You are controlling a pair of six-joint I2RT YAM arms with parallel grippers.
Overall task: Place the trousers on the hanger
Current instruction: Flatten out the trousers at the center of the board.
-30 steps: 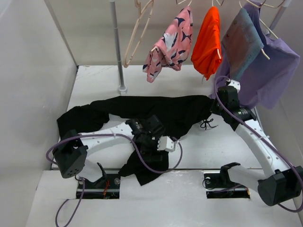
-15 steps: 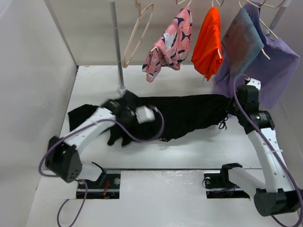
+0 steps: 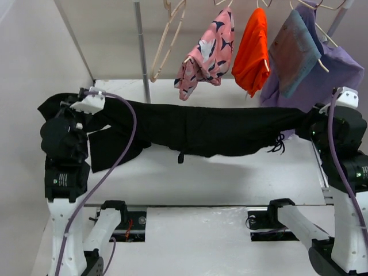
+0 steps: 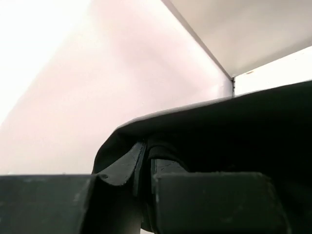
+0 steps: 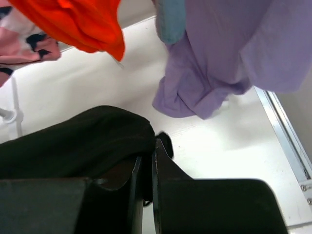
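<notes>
The black trousers [image 3: 201, 129] hang stretched in the air above the table, pulled out between my two grippers. My left gripper [image 3: 99, 112] at the far left is shut on one end of the trousers [image 4: 234, 131]; its jaws [image 4: 145, 156] pinch a fold of cloth. At the far right, my right gripper [image 3: 307, 123] is shut on the other end, with cloth [image 5: 78, 141] caught between its jaws [image 5: 146, 163]. A loose part droops at the left and a drawstring [image 3: 279, 144] dangles at the right. The bare beige hanger [image 3: 167, 40] hangs from the rail behind, above the trousers.
On the rail hang a pink patterned garment [image 3: 207, 52], an orange garment [image 3: 253, 49] and a purple garment [image 3: 328, 80] with a teal cloth [image 3: 293, 52]. The rack's pole [image 3: 142, 52] stands at the back left. A wall [image 3: 34, 57] closes the left side of the white table [image 3: 230, 178].
The left gripper has shut on the trousers. Both arms rose and spread apart, lifting the trousers off the table and stretching them out.
</notes>
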